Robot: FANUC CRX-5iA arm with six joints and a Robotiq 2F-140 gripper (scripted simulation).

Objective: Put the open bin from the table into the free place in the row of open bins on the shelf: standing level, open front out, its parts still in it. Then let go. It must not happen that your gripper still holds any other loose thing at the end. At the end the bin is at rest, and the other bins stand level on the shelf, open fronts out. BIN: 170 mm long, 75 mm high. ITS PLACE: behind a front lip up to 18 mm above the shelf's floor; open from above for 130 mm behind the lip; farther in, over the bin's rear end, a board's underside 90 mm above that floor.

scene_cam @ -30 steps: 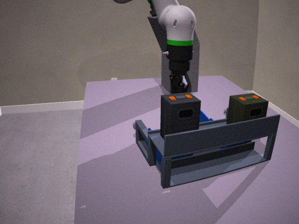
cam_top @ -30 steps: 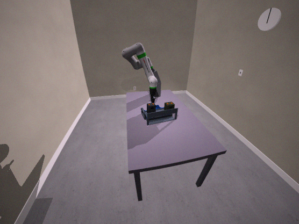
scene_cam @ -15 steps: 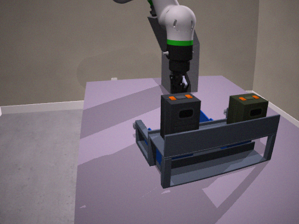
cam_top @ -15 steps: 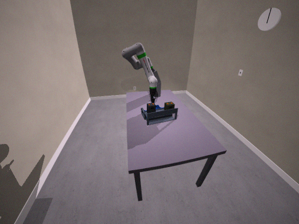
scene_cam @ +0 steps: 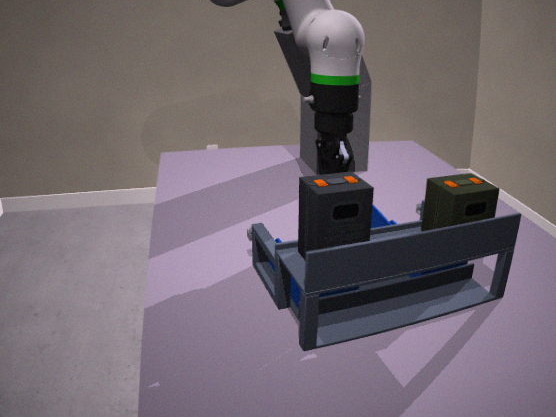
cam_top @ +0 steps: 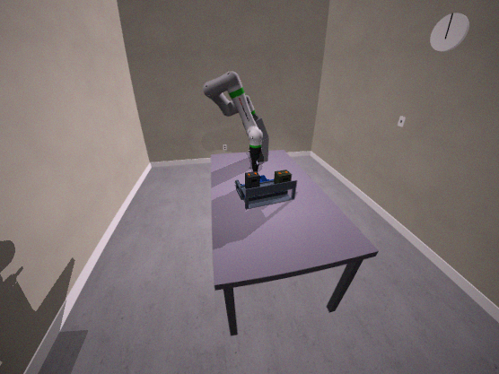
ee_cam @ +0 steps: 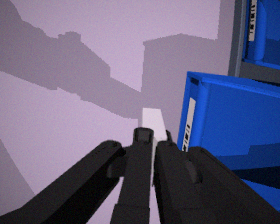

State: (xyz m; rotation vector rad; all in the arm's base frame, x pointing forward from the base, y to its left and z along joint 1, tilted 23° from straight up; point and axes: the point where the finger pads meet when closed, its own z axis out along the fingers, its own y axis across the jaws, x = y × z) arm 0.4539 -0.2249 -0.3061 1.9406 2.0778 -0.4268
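A grey shelf rack (scene_cam: 400,251) (cam_top: 269,194) stands on the purple table (scene_cam: 210,321) (cam_top: 287,243), seen from its back in the top and exterior views. A blue open bin (ee_cam: 234,118) (scene_cam: 381,217) lies on the table just to the right of my fingertips in the wrist view, with its edge close to them. More blue bins (ee_cam: 263,22) (scene_cam: 298,293) sit in the rack. My gripper (ee_cam: 150,122) (scene_cam: 334,160) (cam_top: 255,167) is shut with a thin white thing between its fingers. It points down behind the rack, and its tips are hidden by a dark box in the exterior view.
A dark grey box (scene_cam: 336,213) and an olive box (scene_cam: 460,202), each with orange marks, stand on top of the rack. A grey upright panel (scene_cam: 362,121) stands behind the arm. The table's far edge and the walls lie beyond.
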